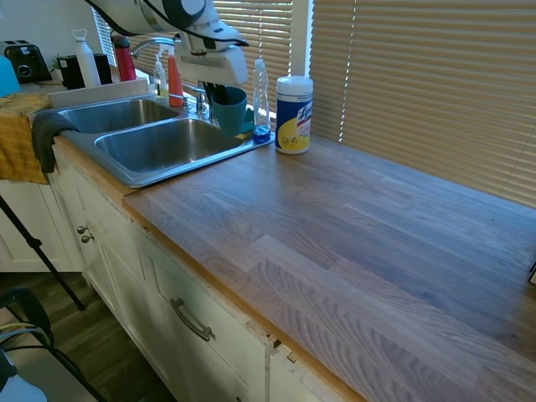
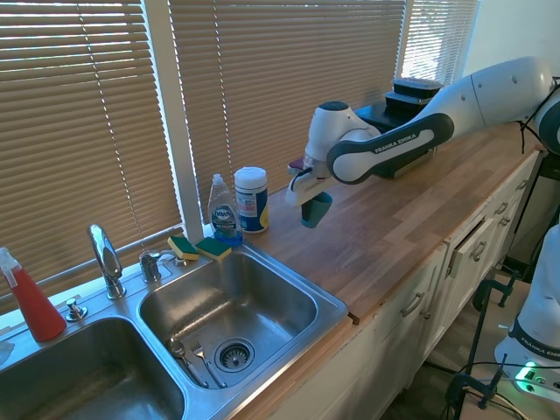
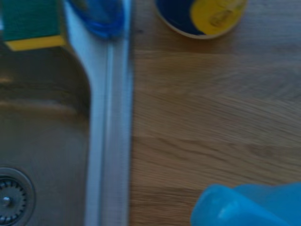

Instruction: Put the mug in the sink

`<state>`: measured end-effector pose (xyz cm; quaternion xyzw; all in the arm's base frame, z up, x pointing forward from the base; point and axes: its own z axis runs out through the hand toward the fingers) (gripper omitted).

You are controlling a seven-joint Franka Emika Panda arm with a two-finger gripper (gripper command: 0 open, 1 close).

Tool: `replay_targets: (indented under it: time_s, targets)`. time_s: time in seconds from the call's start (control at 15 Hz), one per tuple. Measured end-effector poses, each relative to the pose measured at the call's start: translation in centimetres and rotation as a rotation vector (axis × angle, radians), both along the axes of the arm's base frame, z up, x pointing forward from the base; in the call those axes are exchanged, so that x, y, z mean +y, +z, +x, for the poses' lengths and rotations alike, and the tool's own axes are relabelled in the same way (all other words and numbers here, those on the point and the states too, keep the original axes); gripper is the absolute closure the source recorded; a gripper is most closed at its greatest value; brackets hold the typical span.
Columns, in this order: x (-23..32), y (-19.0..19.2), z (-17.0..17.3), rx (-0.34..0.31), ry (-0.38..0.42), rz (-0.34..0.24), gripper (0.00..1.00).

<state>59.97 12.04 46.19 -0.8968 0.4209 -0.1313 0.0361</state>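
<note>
The teal-blue mug hangs in the air, with my gripper shut on its rim from above. It hovers over the wooden counter just beside the sink's right rim. In the first exterior view the mug shows in front of the back edge of the near basin, under the gripper. The wrist view has the mug low in the picture, over wood, with the sink's rim and a drain beside it. The stainless sink has two basins.
A white wipes canister and a dish soap bottle stand behind the sink's right corner, with two sponges next to them. The arched faucet rises between the basins. Cutlery lies by the near basin's drain.
</note>
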Motion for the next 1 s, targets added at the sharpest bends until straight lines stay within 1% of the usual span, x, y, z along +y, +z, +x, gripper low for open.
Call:
replay_targets:
  time_s: [0.2,0.33,0.53,0.67,0.8,1.0]
  targets:
    - [6.2,-1.4,2.4,0.008,0.053,-0.019,1.00]
    - [9.5,-3.8,4.4,0.026,0.096,-0.034,1.00]
    - [14.2,-7.9,6.3,0.065,0.148,-0.054,1.00]
    - [16.8,-11.1,7.0,0.107,0.165,-0.077,1.00]
    - [18.7,-15.5,7.8,0.145,0.179,-0.095,1.00]
    - [19.9,-20.8,9.2,0.180,0.181,-0.121,1.00]
